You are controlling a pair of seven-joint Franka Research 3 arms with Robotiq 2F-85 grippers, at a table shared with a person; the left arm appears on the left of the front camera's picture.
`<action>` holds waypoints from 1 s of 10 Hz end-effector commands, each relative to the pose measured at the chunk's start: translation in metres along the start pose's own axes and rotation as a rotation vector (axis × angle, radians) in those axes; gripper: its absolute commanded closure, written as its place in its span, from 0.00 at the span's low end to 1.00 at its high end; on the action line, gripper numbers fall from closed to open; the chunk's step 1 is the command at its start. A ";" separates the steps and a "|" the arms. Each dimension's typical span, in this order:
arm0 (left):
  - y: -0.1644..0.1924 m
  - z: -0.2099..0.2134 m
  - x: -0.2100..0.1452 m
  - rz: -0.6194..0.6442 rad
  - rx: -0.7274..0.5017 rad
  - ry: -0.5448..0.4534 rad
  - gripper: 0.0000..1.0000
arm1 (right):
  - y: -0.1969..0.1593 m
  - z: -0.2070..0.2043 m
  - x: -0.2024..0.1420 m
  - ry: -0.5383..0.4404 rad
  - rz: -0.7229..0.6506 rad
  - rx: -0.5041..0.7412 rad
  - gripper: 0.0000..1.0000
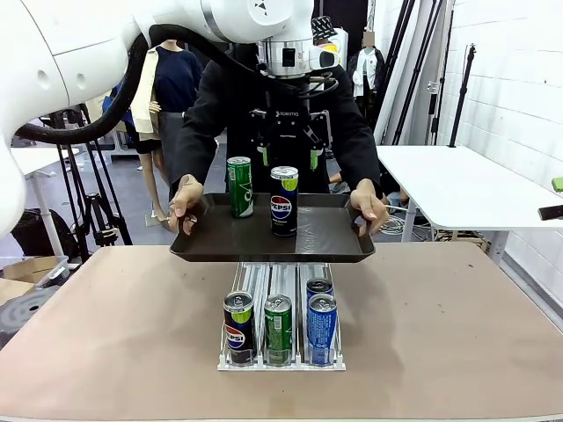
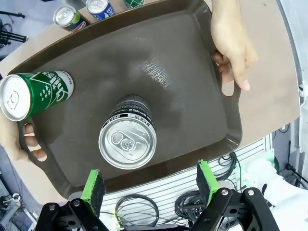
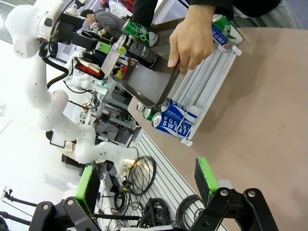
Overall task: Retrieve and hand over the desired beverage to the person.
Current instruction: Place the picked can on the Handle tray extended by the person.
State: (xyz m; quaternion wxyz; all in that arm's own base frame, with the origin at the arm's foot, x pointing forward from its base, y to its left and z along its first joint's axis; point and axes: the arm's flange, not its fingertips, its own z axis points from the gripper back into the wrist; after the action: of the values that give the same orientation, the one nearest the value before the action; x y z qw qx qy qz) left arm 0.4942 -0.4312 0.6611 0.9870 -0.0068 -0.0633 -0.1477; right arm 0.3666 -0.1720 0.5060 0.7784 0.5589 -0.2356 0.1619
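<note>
Nearest on the table (image 1: 457, 325), a clear rack (image 1: 281, 362) holds cans. Above it the person (image 1: 220, 105) holds a dark tray (image 1: 325, 237) with a green can (image 1: 239, 186) and a Pepsi can (image 1: 283, 200). The left gripper (image 1: 288, 156) hangs just behind the Pepsi, jaws open and empty. The right gripper (image 3: 147, 185) is open too, off to the side.

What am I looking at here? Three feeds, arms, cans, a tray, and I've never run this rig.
The front camera looks across the table at a person holding a dark tray in both hands. On it stand a green can and a Pepsi can. Above them hangs the left gripper, open and empty; its wrist camera looks straight down at the Pepsi can. The right gripper, also open, watches from the side. Below the tray a clear rack on the table holds more cans.
</note>
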 end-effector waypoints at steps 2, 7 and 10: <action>0.001 0.002 0.000 0.001 -0.005 -0.001 0.00 | 0.000 -0.002 -0.002 -0.009 0.003 -0.009 0.00; 0.000 0.000 0.000 0.000 0.000 0.000 0.00 | 0.000 -0.002 -0.002 -0.009 0.003 -0.009 0.00; 0.058 0.047 -0.027 0.148 -0.111 -0.090 0.00 | 0.000 -0.002 -0.002 -0.009 0.003 -0.009 0.00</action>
State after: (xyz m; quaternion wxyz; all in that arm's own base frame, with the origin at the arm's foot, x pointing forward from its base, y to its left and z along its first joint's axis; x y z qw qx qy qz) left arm 0.4963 -0.4001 0.7011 0.9890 -0.0445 -0.0874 -0.1110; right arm 0.3665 -0.1721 0.5060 0.7784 0.5589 -0.2357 0.1617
